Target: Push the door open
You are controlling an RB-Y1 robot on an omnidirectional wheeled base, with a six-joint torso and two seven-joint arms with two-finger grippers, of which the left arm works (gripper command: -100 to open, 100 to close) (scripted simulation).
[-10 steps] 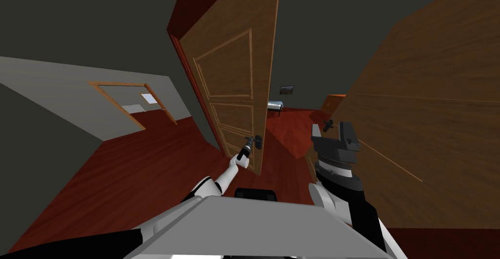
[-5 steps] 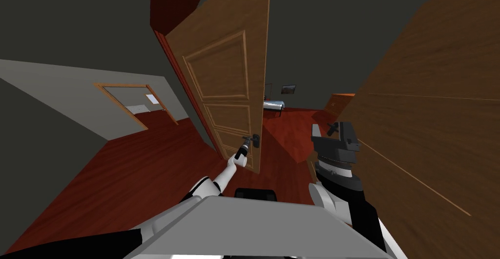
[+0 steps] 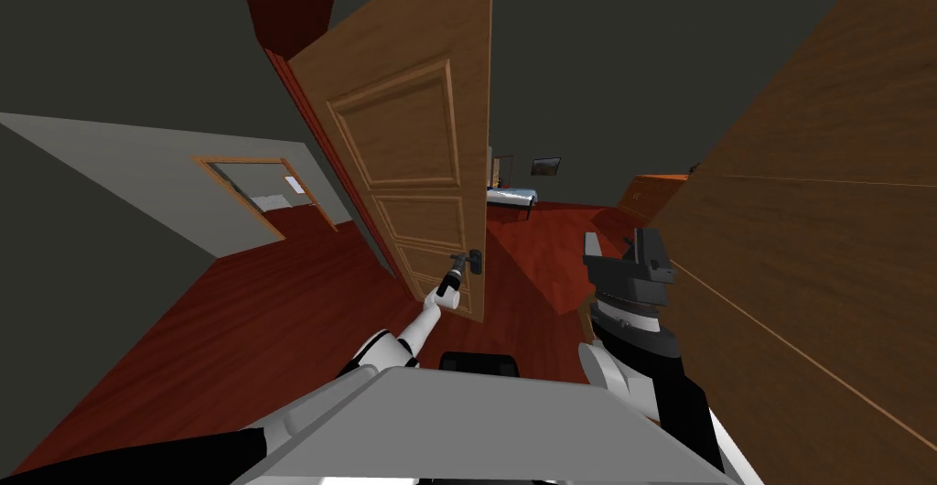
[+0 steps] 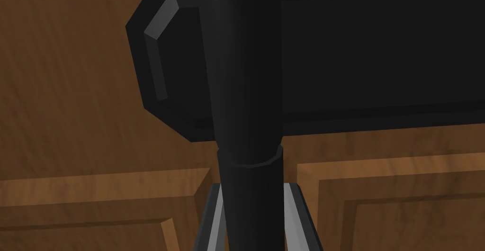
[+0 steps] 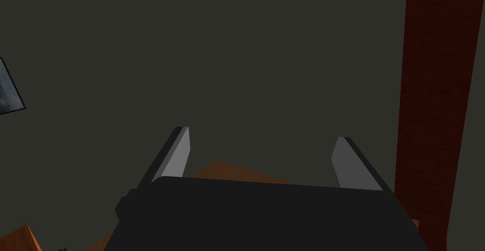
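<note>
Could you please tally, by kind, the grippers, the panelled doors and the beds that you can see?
Grippers: 2 (left gripper, shut on the door handle; right gripper, open)
Panelled doors: 2
Bed: 1
Total: 5

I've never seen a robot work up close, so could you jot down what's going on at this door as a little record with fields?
Door: brown panelled wooden door, standing part open
Handle: black lever handle, near the door's free edge
Left jaws: shut on the handle, pressing its sides
Right jaws: open, holding nothing, raised beside a brown wooden surface
Underfoot: dark red wooden floor
</note>
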